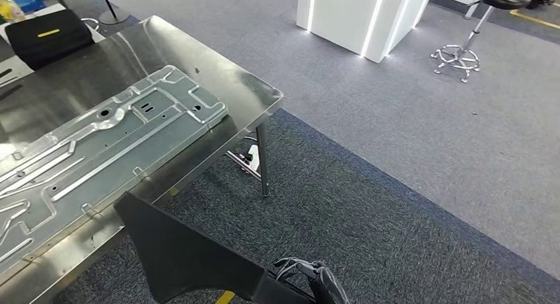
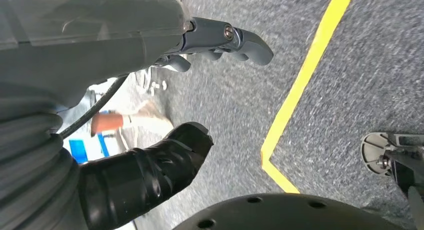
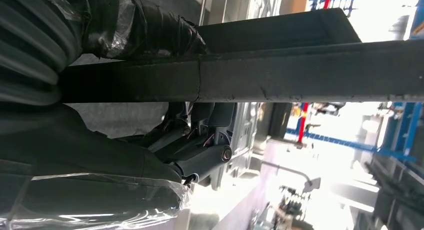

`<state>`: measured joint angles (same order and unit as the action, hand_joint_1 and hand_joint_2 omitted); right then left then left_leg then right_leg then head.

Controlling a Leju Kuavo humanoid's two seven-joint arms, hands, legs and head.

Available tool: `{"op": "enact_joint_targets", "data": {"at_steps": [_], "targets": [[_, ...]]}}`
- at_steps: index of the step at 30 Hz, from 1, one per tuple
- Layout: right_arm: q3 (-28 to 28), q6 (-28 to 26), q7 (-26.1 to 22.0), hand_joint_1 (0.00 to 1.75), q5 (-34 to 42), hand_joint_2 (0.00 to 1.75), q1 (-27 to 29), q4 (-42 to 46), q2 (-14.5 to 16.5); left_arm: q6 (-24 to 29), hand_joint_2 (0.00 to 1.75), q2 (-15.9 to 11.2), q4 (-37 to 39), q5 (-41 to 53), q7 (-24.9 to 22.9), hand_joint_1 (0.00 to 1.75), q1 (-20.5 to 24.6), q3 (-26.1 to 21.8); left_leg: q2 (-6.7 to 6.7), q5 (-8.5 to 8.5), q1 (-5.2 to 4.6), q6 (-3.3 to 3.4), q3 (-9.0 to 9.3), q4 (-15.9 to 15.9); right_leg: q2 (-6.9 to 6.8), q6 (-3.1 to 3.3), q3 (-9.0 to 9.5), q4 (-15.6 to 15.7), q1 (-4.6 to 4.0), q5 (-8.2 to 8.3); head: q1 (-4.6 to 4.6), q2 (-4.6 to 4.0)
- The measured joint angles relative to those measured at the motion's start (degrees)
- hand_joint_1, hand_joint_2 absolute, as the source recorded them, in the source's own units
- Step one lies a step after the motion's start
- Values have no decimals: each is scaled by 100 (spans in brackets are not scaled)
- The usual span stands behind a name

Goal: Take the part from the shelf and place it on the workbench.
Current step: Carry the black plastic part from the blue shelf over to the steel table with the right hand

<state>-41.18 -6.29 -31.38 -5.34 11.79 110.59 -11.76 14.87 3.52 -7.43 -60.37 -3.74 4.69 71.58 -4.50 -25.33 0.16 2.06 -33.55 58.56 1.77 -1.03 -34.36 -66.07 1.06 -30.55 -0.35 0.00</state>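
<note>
Right hand (image 1: pixel 317 277) low at the bottom of the head view, dark fingers (image 3: pixel 200 160) curled under the flat dark grey part, thick taped thumb (image 3: pixel 150 27) pressed on its opposite face, so the part is gripped. Left hand (image 2: pixel 165 85) hangs facing the floor, grey fingers (image 2: pixel 240 40) apart from black taped thumb (image 2: pixel 160 165), holding nothing.

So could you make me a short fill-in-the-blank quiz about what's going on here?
1. The right robot hand holds a ____ part.
2. A stamped metal panel lies on the ____.
3. The line on the carpet by the left robot hand is ____.

Missing words: black; workbench; yellow
</note>
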Motion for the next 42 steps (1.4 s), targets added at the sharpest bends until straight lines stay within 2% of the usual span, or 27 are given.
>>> {"op": "enact_joint_targets", "data": {"at_steps": [1, 3, 5, 7, 9, 11, 12, 13, 14, 16, 18, 20, 22, 24, 26, 27, 28, 29, 31, 32, 33, 35, 36, 38, 40, 41, 42], "targets": [[5, 2, 3, 175, -4, 175, -1, 1, 3, -4, 175, 1, 0, 2, 8, 0, 5, 0, -69, -10, -7, -21, -11, 26, 121, 8, 127, 326, 11, 134, -1, 0], [19, 11, 21, 175, -20, 175, -2, 2, 9, -14, 175, 2, 0, 6, 37, 0, 10, 0, -181, -10, -8, -82, -48, 47, 264, 27, 226, 599, 5, 180, -2, 0], [36, 19, 37, 175, -40, 175, -11, 4, 19, -18, 175, 1, 0, 6, 62, 0, -3, 0, -265, 2, 6, -155, -84, 40, 162, 75, 241, 640, -5, 198, -2, 0], [49, 29, 42, 175, -52, 175, -22, 8, 38, -20, 175, 0, 0, 5, 75, 0, -9, 0, -84, -124, 8, -209, -174, 221, 19, 157, 273, 693, 9, 225, -7, 0], [61, 42, 45, 175, -56, 175, -23, 13, 55, -25, 175, -1, 0, 4, 82, 0, 6, 0, 229, -468, 16, -255, -449, 809, -142, 219, 292, 721, 0, 226, -16, 0], [73, 54, 47, 175, -56, 175, -20, 16, 60, -33, 175, 0, 0, 4, 83, 0, 14, 0, 353, -767, 43, -304, -782, 1502, -311, 240, 294, 719, -23, 210, -21, 0], [78, 61, 48, 175, -56, 175, -19, 16, 60, -38, 175, 0, 0, 4, 83, 0, 11, 0, 378, -775, 54, -320, -841, 1636, -391, 237, 300, 717, -29, 200, -22, 0], [82, 66, 49, 175, -56, 175, -20, 16, 60, -42, 175, 0, 0, 4, 83, 0, 7, 0, 404, -678, 62, -329, -787, 1554, -467, 228, 312, 716, -31, 188, -22, 0], [84, 71, 50, 175, -56, 175, -21, 16, 60, -44, 175, -1, 0, 3, 83, 0, 3, 0, 455, -500, 64, -328, -617, 1254, -534, 214, 333, 715, -31, 172, -22, 0], [89, 87, 52, 175, -56, 175, -23, 16, 66, -47, 175, -1, 0, 1, 88, 0, 6, 0, 704, -187, 43, -287, -192, 478, -649, 168, 381, 708, -49, 129, -22, 0], [102, 105, 54, 175, -57, 175, -30, 16, 74, -50, 175, -1, 0, -4, 94, 0, 13, 0, 847, -98, 3, -205, -2, 99, -745, 112, 416, 703, -77, 93, -16, 0], [118, 115, 57, 175, -62, 175, -41, 17, 77, -57, 175, -4, 0, -15, 96, 0, 8, 1, 741, -96, -16, -125, -10, 61, -827, 54, 448, 715, -83, 73, -14, 0], [129, 119, 57, 175, -68, 175, -54, 21, 79, -67, 175, -7, 0, -23, 96, 0, 4, 1, 630, -69, -2, -54, 17, 3, -668, -8, 436, 605, -53, -32, -13, 0], [139, 124, 57, 175, -71, 175, -55, 27, 81, -74, 175, -7, 0, -32, 96, 0, 14, 1, 518, -49, 11, 4, 44, -32, -355, -39, 188, 75, -27, -336, -10, 0], [150, 146, 58, 175, -72, 175, -49, 29, 82, -77, 175, -7, 0, -39, 98, 0, 22, 1, 389, -50, 0, 31, 43, -28, -218, -45, -213, -659, -26, -624, -12, 0], [156, 162, 60, 175, -73, 175, -48, 28, 83, -76, 175, -7, 0, -39, 101, 0, 21, 1, 315, -53, -5, 34, 47, -25, -202, -45, -340, -850, -26, -626, -12, 0], [164, 179, 61, 175, -73, 175, -48, 28, 83, -75, 175, -7, 0, -40, 107, 0, 20, 2, 237, -56, -8, 34, 55, -20, -192, -40, -370, -831, -26, -510, -13, 0], [172, 192, 62, 175, -74, 175, -49, 28, 85, -75, 175, -7, 0, -42, 115, 0, 19, 2, 157, -60, -8, 29, 68, -14, -170, -30, -290, -585, -24, -295, -12, 0], [184, 212, 64, 175, -74, 175, -50, 30, 89, -75, 175, -7, 0, -49, 139, 0, 22, 2, 15, -75, -11, 3, 79, 7, 25, 4, 14, 190, -14, 127, -12, 0], [186, 216, 65, 175, -74, 175, -49, 32, 91, -75, 175, -7, 0, -52, 148, 0, 26, 1, -50, -79, -11, -21, 70, 19, 125, 17, 128, 472, -11, 231, -13, 0], [187, 219, 67, 175, -74, 175, -47, 33, 93, -75, 175, -7, 0, -54, 155, 0, 28, 1, -105, -78, -6, -50, 53, 26, 198, 28, 185, 620, -16, 258, -13, 0], [190, 220, 70, 175, -74, 175, -48, 34, 96, -75, 175, -7, 0, -55, 159, 0, 15, 1, -213, -63, 9, -121, 21, 16, 151, 63, 206, 666, -27, 250, -15, 0], [192, 221, 71, 175, -74, 175, -51, 34, 99, -75, 175, -8, 0, -55, 160, 0, 4, 2, -189, -74, 15, -151, 11, 33, 90, 94, 225, 694, -22, 262, -14, 0], [197, 222, 72, 175, -75, 175, -49, 40, 116, -76, 175, -9, 0, -56, 159, 0, -3, 2, 42, -241, 6, -204, -98, 275, -42, 171, 268, 751, -4, 284, -20, 0], [201, 224, 75, 175, -74, 175, -40, 49, 134, -77, 175, -9, 0, -61, 159, 0, 9, 2, 304, -599, 16, -249, -406, 924, -189, 221, 283, 765, -22, 279, -25, 0], [202, 229, 80, 175, -74, 175, -36, 51, 137, -77, 175, -9, 0, -64, 159, 0, 13, 2, 348, -752, 28, -272, -587, 1285, -267, 232, 282, 763, -32, 272, -25, 0], [203, 241, 86, 175, -71, 175, -35, 51, 138, -77, 175, -9, 0, -68, 159, 0, 12, 3, 367, -817, 41, -291, -707, 1525, -331, 233, 283, 760, -38, 264, -25, 0]]}}
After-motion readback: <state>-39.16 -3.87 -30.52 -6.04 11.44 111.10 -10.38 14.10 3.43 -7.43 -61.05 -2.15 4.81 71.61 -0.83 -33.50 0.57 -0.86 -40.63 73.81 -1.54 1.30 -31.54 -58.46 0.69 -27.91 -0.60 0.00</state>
